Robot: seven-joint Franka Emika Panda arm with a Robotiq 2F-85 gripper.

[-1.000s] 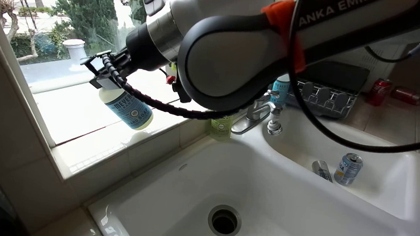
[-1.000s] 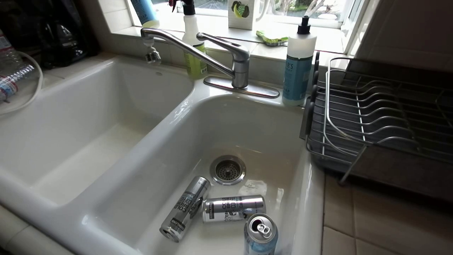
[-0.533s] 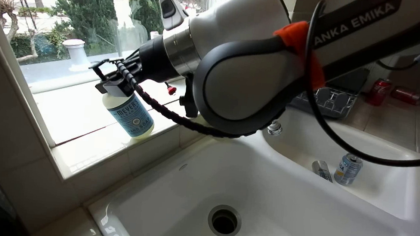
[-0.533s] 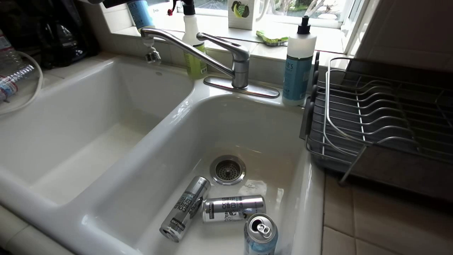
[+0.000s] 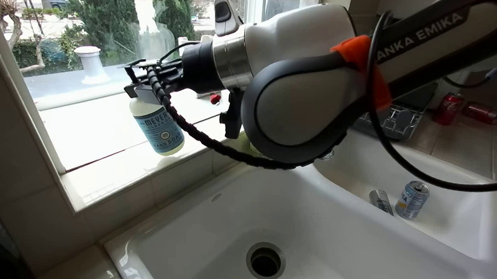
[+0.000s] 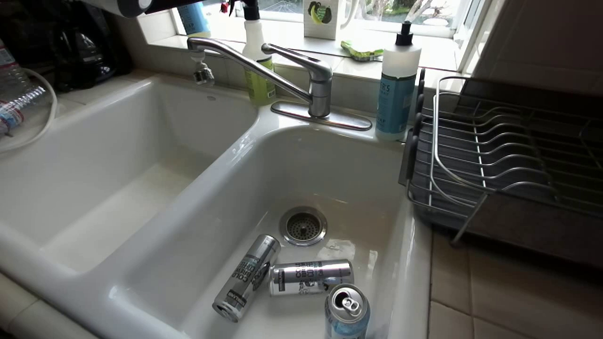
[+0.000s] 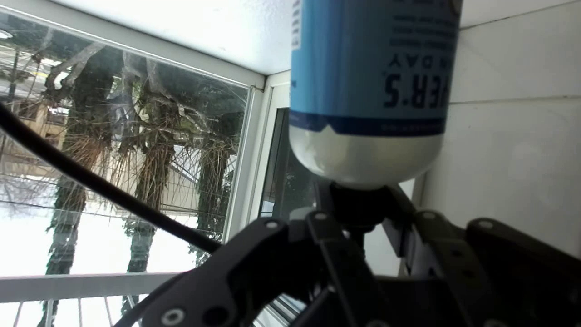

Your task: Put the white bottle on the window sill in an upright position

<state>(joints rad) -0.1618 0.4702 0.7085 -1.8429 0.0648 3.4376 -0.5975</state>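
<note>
Claw: your gripper (image 7: 361,209) is clenched on the white bottle (image 5: 158,126), grasping it at the top, around the black pump head (image 7: 358,203), just below center in the wrist view.
White bottle: you have it at the left of the frame in an exterior view, over the window sill (image 5: 112,182), blue label facing the camera.
Tilt: there it leans, neck toward the upper left, base toward the lower right; you cannot tell whether the base touches the sill.
Wrist view: the bottle enters at top center, its lettering inverted to you; the window pane (image 7: 136,150) fills the left.
Arm: your arm (image 5: 301,33) comes in from the upper right, an orange band (image 5: 355,50) around it.
Faucet: in an exterior view you see the faucet (image 6: 320,89) at upper middle, its spout crossing in front of a yellow-green spray bottle (image 6: 259,89).
Tall soap bottle: this one (image 6: 395,103) stands upright to the faucet's right, just beside the dish rack (image 6: 476,155).
Sink: two silver cans (image 6: 311,278) lie in the right basin of the sink (image 6: 176,207); an upright can (image 6: 347,310) is cut off at the bottom edge.
</note>
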